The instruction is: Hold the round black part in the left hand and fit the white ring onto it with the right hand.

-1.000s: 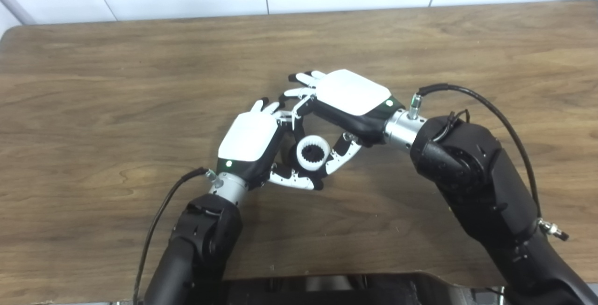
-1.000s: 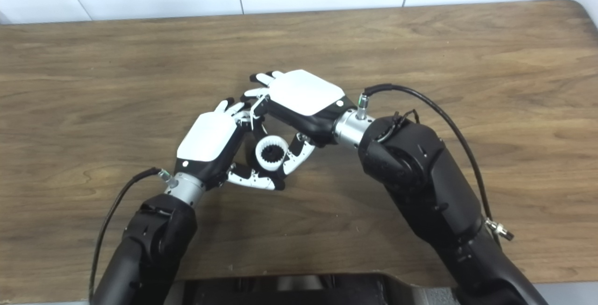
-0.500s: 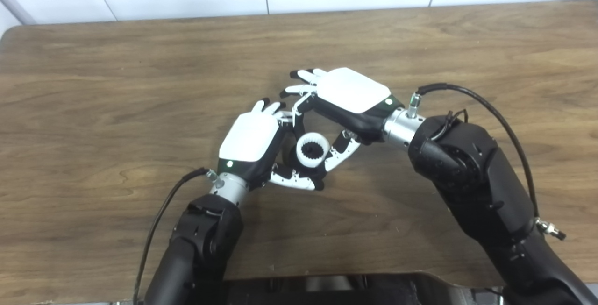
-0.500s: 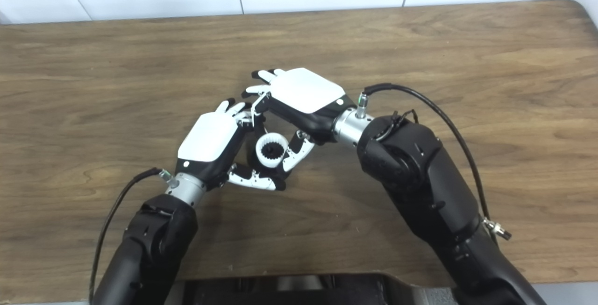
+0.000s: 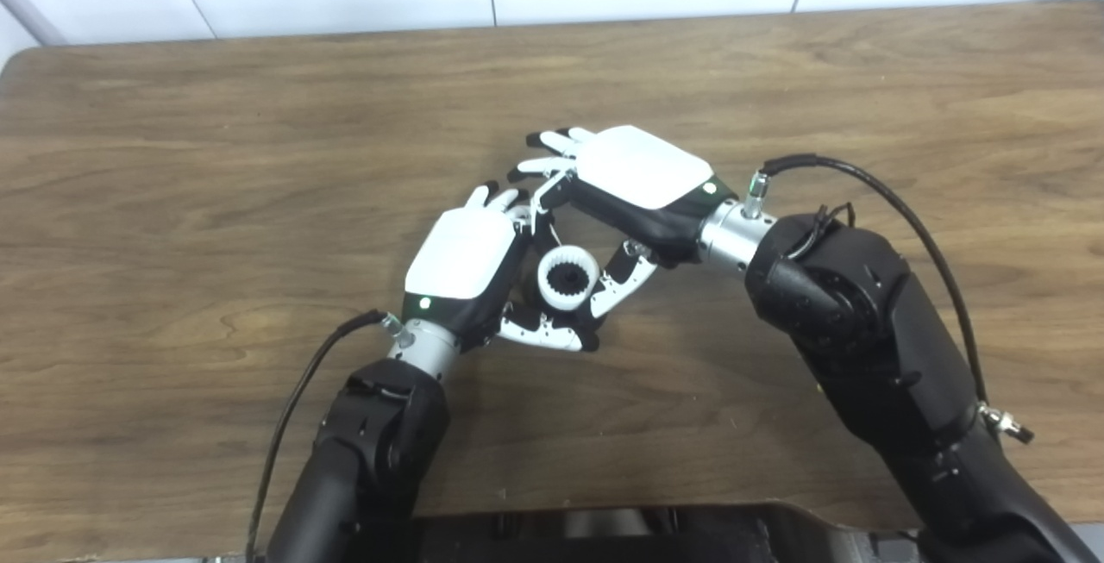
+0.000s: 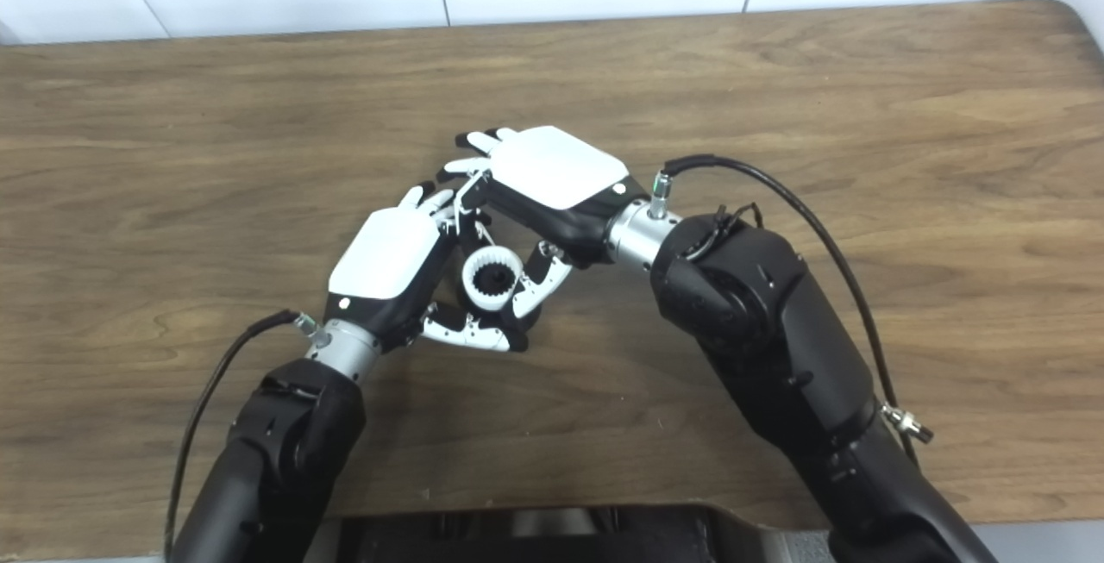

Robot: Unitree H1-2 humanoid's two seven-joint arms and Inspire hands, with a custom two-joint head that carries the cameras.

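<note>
Just left of the table's centre, my left hand [image 5: 464, 254] is curled around the round black part [image 5: 567, 279]. Only its toothed middle shows, inside the white ring [image 5: 546, 275]. The ring sits around that part, facing up between both hands. My right hand [image 5: 640, 168] comes in from the right. Its thumb [image 5: 617, 282] presses the ring's right side and its fingers reach over the far side, so it is shut on the ring. The rest of the black part is hidden behind the ring and my fingers. In the right eye view the ring [image 6: 473, 275] sits in the same grip.
The wooden table [image 5: 172, 158] stretches wide on both sides, and a white wall runs behind it. A black cable [image 5: 871, 179] loops off my right wrist and another [image 5: 293, 390] off my left wrist. A dark edge of my body [image 5: 604, 528] lies along the bottom.
My right hand and forearm have moved a little to the left, carrying the white ring closer into my left palm. The left hand has held still.
</note>
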